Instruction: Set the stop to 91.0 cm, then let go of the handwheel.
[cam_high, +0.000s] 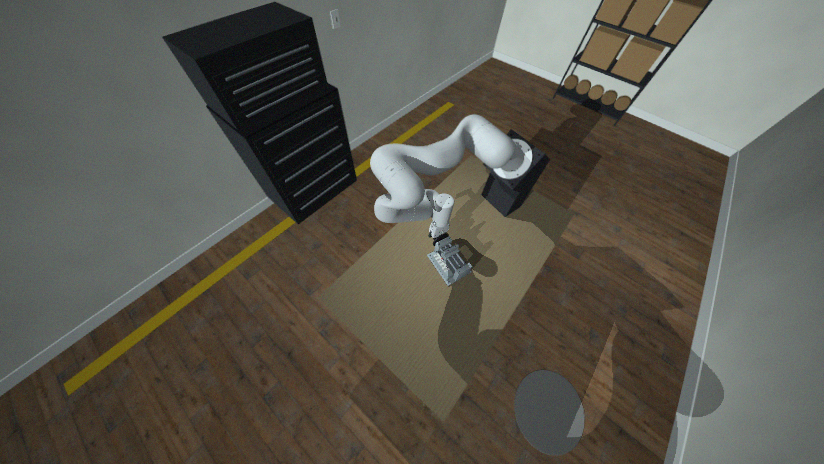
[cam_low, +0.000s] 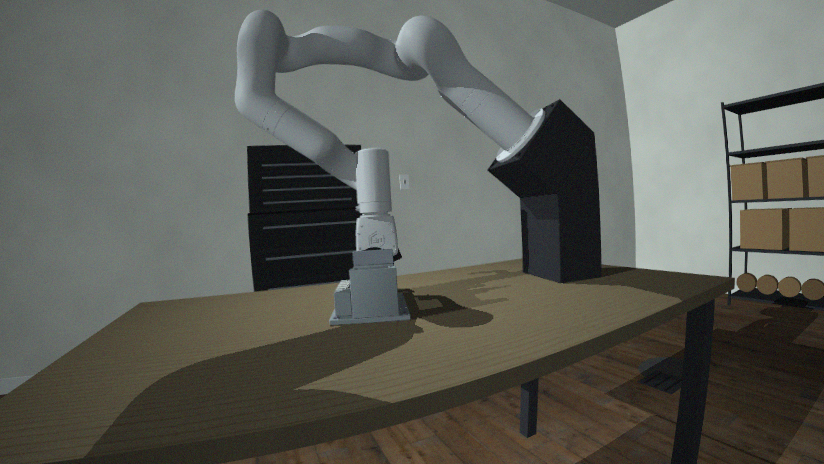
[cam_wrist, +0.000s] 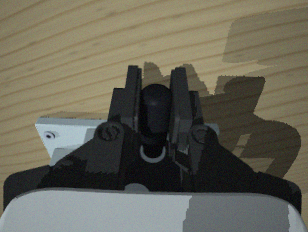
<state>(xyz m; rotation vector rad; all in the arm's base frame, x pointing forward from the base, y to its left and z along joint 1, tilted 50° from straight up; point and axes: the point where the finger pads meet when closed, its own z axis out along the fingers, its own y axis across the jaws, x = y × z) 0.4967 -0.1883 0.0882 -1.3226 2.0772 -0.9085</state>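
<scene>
The stop device (cam_high: 450, 266) (cam_low: 373, 293) is a light grey metal block with rails on a flat base plate, standing on the table. A corner of its plate (cam_wrist: 65, 131) shows at the left of the wrist view. My gripper (cam_high: 440, 239) (cam_wrist: 155, 86) is at the device's side and points down. It is shut on the handwheel's black handle (cam_wrist: 156, 112), which stands between the two fingers. The wheel's rim is hidden under the gripper body. In the exterior view the fingers are hidden behind the device. The scale and its reading are too small to read.
The wooden table (cam_high: 374, 305) (cam_low: 230, 322) carries the device and the arm's black pedestal (cam_high: 501, 195) (cam_low: 579, 219). A black drawer cabinet (cam_high: 288, 138) (cam_low: 305, 247) stands by the wall. A shelf rack with boxes (cam_high: 603, 48) (cam_low: 764, 236) stands farther back. Arm shadows cross the table.
</scene>
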